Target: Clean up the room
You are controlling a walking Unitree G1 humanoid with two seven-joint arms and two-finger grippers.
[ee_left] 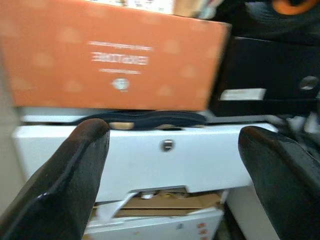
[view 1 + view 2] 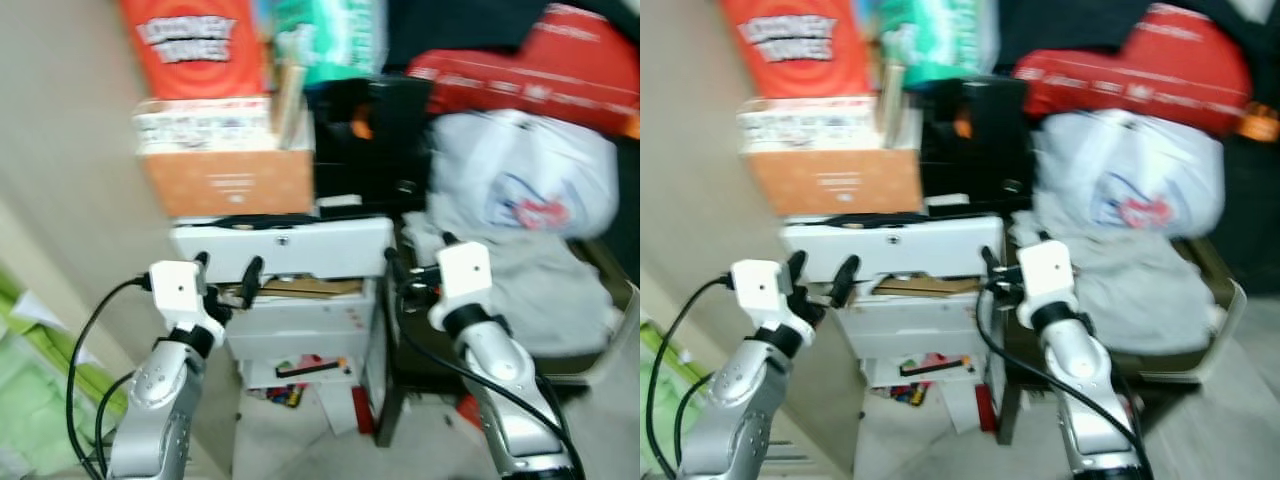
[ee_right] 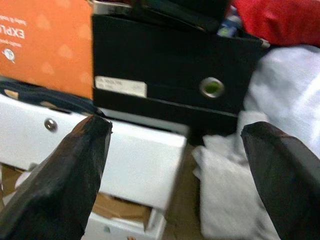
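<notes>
a cluttered corner of a room, blurred in the head views: a plain wall on the robot's left, a heap of bags and cloth on its right, and bits of litter on the floor under the furniture. in the middle stands a white drawer unit (image 2: pixel 300 300) whose top drawer (image 2: pixel 285 247) is pulled out, its white front with a small round metal key lock facing the robot and brown cardboard showing in the gap below it. a dark strip of cloth or cord lies along the drawer's top edge. stacked on the unit are an orange box (image 2: pixel 228 180) and, beside it, a black box (image 3: pixel 170 65) with a metal ring pull; a red bag (image 2: pixel 530 65) and a white plastic bag (image 2: pixel 525 170) sit further right over grey cloth.

the left gripper (image 2: pixel 226 276) is raised just in front of the drawer's left end, fingers spread wide. the right gripper (image 2: pixel 405 272) is at the drawer's right corner, fingers likewise apart, holding nothing.

the drawer is probably the thing to deal with. it looks stiff and smooth-faced, likely light board, so it should slide with a flat, even push on the front panel from both ends; pushing one side only could skew and jam it, and the cardboard below may catch. the lock is small and slick, a poor hold.
</notes>
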